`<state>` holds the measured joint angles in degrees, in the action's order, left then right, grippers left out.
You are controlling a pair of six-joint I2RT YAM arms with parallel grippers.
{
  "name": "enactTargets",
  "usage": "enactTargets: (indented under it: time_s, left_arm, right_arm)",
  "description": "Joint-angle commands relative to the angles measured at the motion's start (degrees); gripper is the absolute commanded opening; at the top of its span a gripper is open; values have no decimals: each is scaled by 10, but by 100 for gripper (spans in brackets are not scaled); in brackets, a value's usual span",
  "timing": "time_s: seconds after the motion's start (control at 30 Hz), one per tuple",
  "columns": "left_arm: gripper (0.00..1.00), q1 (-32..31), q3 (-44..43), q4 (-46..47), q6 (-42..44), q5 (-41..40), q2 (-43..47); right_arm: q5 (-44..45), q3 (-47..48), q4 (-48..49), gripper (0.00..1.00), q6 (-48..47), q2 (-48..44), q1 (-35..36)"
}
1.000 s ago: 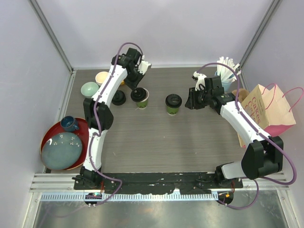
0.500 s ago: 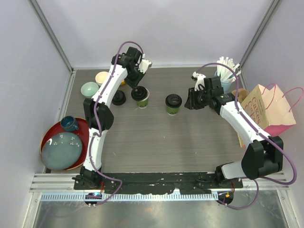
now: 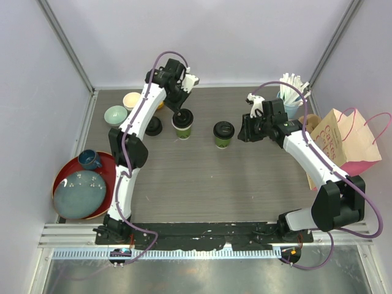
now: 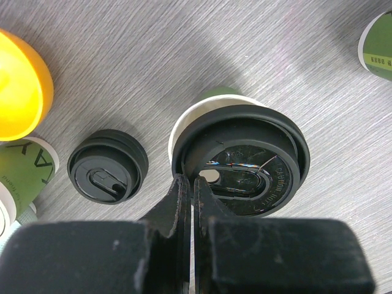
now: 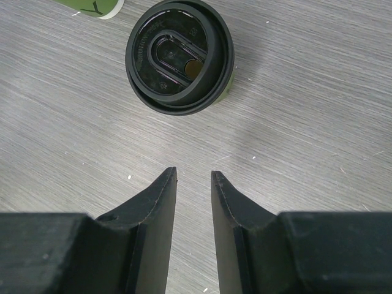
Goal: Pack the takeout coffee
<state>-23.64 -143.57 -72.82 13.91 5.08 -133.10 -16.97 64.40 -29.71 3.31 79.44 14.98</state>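
Two dark-green paper cups stand mid-table. The left cup (image 3: 182, 130) has a black lid (image 4: 245, 160) lying askew on it, and its white rim (image 4: 176, 130) shows on the left. My left gripper (image 3: 182, 112) (image 4: 193, 182) is shut on the back-left edge of that lid. The right cup (image 3: 223, 134) (image 5: 179, 58) stands with its lid seated. My right gripper (image 3: 246, 130) (image 5: 193, 176) is open and empty, just right of that cup and apart from it.
A loose black lid (image 3: 153, 126) (image 4: 107, 173) lies left of the left cup. A yellow bowl (image 4: 18, 86) and a pale green bowl (image 3: 115, 114) are at the back left. A red tray (image 3: 64, 174) holds a blue plate. A straw cup (image 3: 293, 101) and a paper bag (image 3: 343, 144) are at the right.
My left gripper has shifted slightly back and to the right with the lid over the left cup. The right arm has barely moved.
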Motion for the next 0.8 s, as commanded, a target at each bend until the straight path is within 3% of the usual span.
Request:
enactTargets:
  time_s: [0.0, 0.5, 0.77]
  left_arm:
    - [0, -4, -26, 12, 3, -13, -8]
    - [0, -4, -33, -7, 25, -28, -36]
    - [0, -4, -29, 11, 16, -17, 25]
  right_arm:
    - [6, 13, 1, 35, -6, -5, 5]
    - [7, 14, -3, 35, -9, -3, 8]
    - [8, 16, -6, 35, -10, 2, 10]
